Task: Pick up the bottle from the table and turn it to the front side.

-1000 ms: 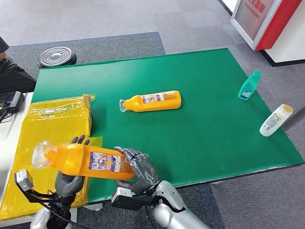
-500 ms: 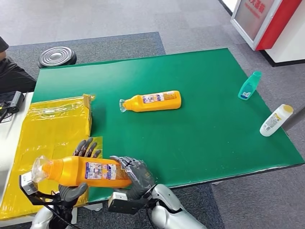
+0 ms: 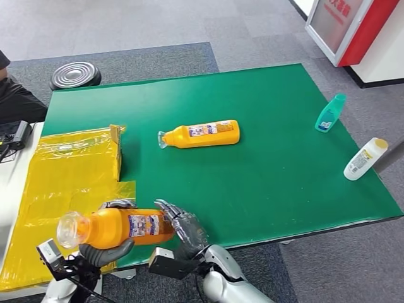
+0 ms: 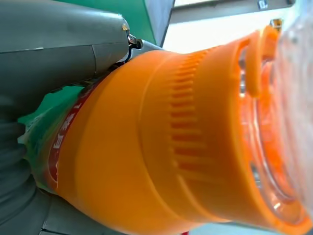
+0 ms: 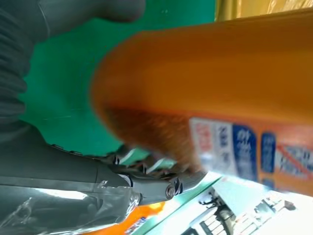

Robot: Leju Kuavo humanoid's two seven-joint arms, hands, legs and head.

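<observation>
Orange detergent bottle (image 3: 117,227) lies sideways above the desk (image 3: 267,183) edge, left robot hand (image 3: 102,251) gripping its neck end, right robot hand (image 3: 183,228) open at its base, likely for handing it over to the left hand.

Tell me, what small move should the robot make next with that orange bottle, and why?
Probably draw the right hand away and leave the bottle in the left hand. The left hand cradles its neck end from below and the right hand is open by its base, releasing it, above the table's near edge. The label showing has small print and blue boxes, so whether the front is up is unclear.
</observation>
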